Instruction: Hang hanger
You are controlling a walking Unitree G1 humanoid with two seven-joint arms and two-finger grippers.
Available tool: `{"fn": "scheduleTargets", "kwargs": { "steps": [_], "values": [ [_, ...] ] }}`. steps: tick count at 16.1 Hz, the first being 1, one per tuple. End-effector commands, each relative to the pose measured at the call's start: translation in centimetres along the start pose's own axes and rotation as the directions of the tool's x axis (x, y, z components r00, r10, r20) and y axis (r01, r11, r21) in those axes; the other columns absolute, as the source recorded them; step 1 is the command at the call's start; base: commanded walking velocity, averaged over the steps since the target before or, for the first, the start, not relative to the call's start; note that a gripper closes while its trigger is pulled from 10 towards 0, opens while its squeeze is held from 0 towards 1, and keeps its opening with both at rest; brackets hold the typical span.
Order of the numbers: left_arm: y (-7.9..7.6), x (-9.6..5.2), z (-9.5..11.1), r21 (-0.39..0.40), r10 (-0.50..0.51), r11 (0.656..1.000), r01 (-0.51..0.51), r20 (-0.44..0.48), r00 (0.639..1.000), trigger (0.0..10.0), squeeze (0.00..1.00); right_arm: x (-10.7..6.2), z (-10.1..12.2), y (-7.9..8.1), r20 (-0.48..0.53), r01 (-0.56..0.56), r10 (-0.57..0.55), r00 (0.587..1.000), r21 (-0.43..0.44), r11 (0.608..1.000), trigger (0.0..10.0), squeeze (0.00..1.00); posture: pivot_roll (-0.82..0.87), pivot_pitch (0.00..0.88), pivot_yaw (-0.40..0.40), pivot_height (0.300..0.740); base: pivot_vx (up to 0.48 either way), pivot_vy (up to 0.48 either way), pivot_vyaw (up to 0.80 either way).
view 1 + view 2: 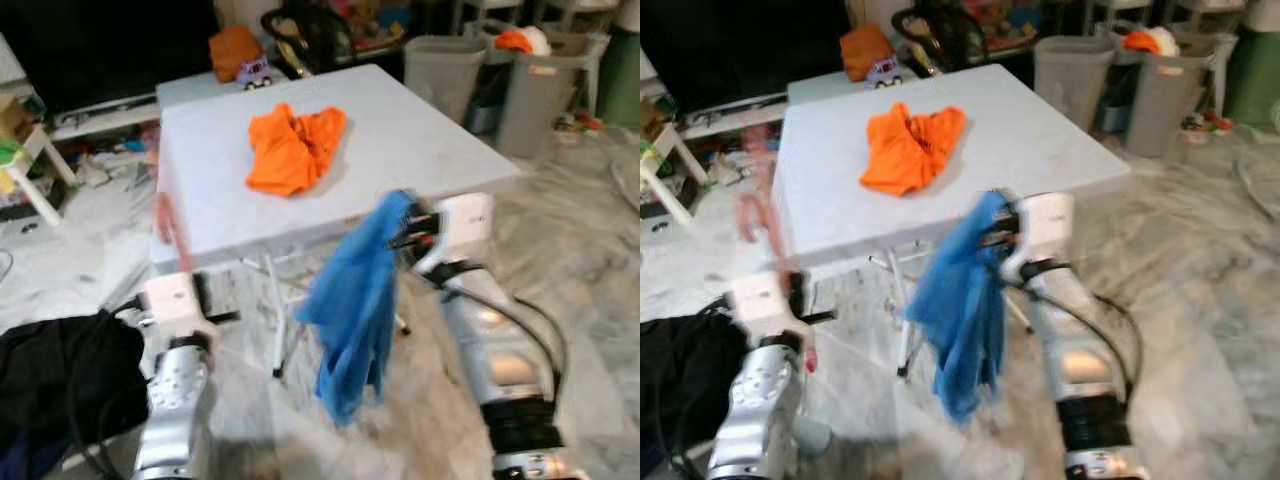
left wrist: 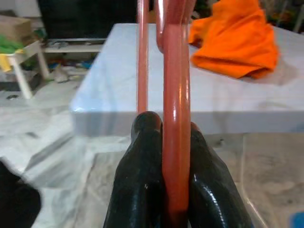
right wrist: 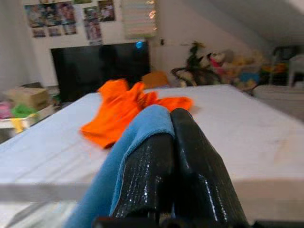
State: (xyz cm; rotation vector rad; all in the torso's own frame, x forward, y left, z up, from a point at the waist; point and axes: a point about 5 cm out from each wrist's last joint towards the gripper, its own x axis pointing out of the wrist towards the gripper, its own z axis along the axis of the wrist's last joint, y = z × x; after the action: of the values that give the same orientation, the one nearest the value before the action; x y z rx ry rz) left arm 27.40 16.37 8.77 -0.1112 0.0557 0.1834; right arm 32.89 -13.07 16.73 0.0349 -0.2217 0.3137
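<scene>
pink plastic hanger [image 2: 175,95] stands upright in the left gripper [image 2: 167,142], its black fingers [image 2: 142,175] clamped on the rod, at about 8 o'clock off the white table [image 1: 420,130]. blue cloth [image 1: 355,300] droops from the right gripper [image 3: 171,142], fingers pinched together on its top edge, at the table's 6 o'clock edge. an orange garment [image 1: 292,148] lies crumpled on the table.

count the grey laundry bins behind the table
2: one bin just past the table's far right corner, another bin to its right with orange cloth on top. More may be hidden off-frame.
</scene>
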Motion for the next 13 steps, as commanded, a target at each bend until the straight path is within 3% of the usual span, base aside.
{"fn": "scheduleTargets", "kwargs": {
  "steps": [1,7,13],
  "values": [
    [0.9,0.3,0.5,0.021,0.018,1.0,-0.018,0.018,1.0,10.0,0.0,0.9,1.5,1.1,0.069,-0.027,0.027,0.997,-0.003,1.0,10.0,0.0,-0.06,0.0,0.084,0.74,0.48,0.0,0.71],
    [0.5,0.4,0.6,0.02,0.011,1.0,-0.011,0.028,1.0,10.0,0.0,1.2,1.6,1.3,0.082,-0.037,0.038,0.996,-0.01,0.999,10.0,0.0,-0.06,0.0,0.086,0.74,0.48,0.0,0.68],
    [-0.1,0.2,0.4,0.02,-0.025,0.999,0.025,0.008,1.0,10.0,0.0,1.3,1.8,0.4,0.081,0.028,-0.026,0.996,-0.023,0.999,10.0,0.0,-0.06,0.0,0.081,0.74,0.0,0.0,0.0]
  ]
}}
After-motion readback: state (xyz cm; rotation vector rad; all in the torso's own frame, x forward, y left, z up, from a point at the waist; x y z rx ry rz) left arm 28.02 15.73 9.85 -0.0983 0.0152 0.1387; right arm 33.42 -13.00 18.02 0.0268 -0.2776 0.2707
